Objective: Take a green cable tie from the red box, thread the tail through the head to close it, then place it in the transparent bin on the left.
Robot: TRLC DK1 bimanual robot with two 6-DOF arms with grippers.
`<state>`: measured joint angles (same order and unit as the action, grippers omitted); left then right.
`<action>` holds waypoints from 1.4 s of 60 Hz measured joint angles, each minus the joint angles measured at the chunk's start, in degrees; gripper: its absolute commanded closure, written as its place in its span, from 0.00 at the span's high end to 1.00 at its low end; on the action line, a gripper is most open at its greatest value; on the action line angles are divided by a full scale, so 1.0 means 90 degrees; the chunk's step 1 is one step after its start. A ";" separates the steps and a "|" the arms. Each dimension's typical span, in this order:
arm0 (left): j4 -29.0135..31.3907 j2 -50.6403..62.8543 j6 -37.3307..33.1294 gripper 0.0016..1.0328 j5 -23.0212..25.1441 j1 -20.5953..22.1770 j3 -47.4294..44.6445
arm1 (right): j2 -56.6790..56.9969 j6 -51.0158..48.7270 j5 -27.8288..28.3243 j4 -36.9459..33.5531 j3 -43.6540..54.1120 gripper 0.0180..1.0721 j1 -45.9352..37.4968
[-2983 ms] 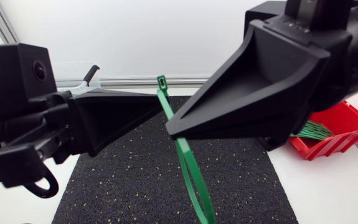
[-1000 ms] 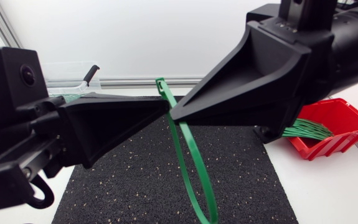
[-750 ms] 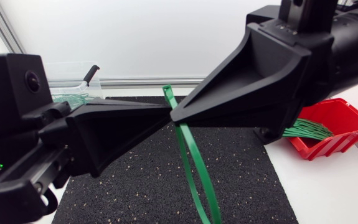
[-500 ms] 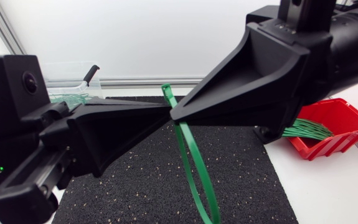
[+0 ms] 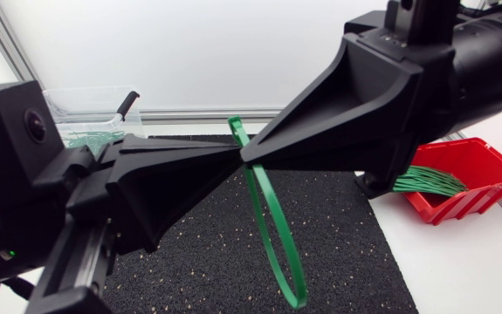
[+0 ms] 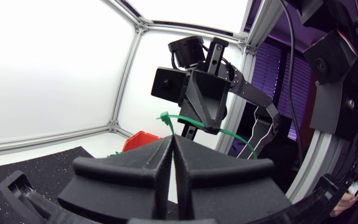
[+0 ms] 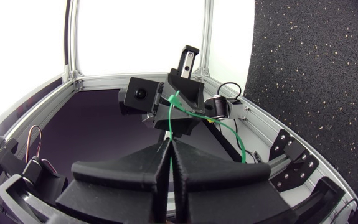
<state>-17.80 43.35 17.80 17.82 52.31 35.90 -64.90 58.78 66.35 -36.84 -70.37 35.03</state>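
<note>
Over the black speckled rubber mat [image 5: 189, 253], both shut, the left matte black wedge-fingered claw [image 5: 233, 157] and right claw [image 5: 247, 160] bar the middle tip to tip, a looped green plastic cable tie [image 5: 278, 235] hanging between.

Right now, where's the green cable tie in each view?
Head view: green cable tie at centre, where the left gripper and right gripper tips meet; loop hangs over the black mat.
Left wrist view: tie just ahead of its own shut fingertips, the right gripper beyond it.
Right wrist view: tie ahead of its own fingertips, at the left gripper's tip.
Shared landmark: the black mat.
</note>
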 measured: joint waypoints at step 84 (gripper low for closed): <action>0.0153 -0.0488 -0.2023 0.03 -0.1146 0.0777 -0.0289 | 0.0189 0.0022 -0.0185 -0.0410 -0.0131 0.25 -0.0172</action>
<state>-16.43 38.96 -0.40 7.51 59.31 33.30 -63.20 58.98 64.69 -40.53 -71.55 33.47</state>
